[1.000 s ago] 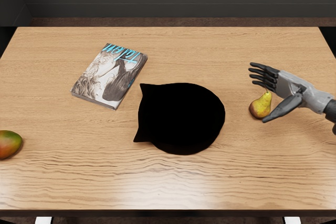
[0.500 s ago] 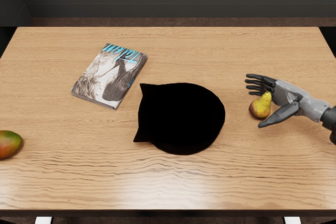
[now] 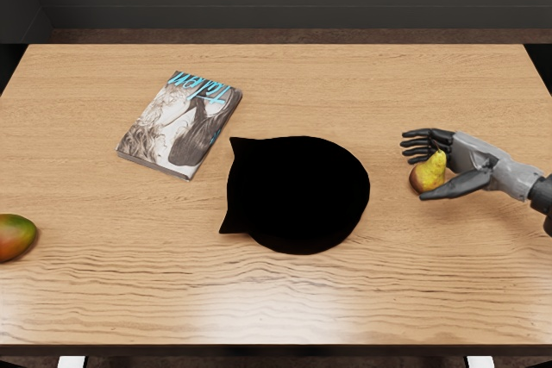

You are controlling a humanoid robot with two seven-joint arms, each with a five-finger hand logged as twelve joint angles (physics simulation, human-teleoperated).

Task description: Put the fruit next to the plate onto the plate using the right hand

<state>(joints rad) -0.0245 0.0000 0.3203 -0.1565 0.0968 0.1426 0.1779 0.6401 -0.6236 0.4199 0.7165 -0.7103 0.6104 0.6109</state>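
Note:
A yellow-orange pear (image 3: pixel 426 177) stands on the table just right of the black cat-shaped plate (image 3: pixel 297 193). My right hand (image 3: pixel 416 170) reaches in from the right edge and cups the pear. Its four fingers (image 3: pixel 420 142) stretch behind the pear's top. The thumb lies low in front, at the pear's base. The fingers are still extended rather than clamped, and the pear rests on the table. The left arm does not show.
A magazine (image 3: pixel 180 123) lies at the back left of the wooden table (image 3: pixel 276 299). A red-green mango (image 3: pixel 15 236) sits at the left edge. The plate holds nothing.
The right hand has dropped lower and moved left around the pear, with fingers and thumb drawing closer together. The pear has not moved.

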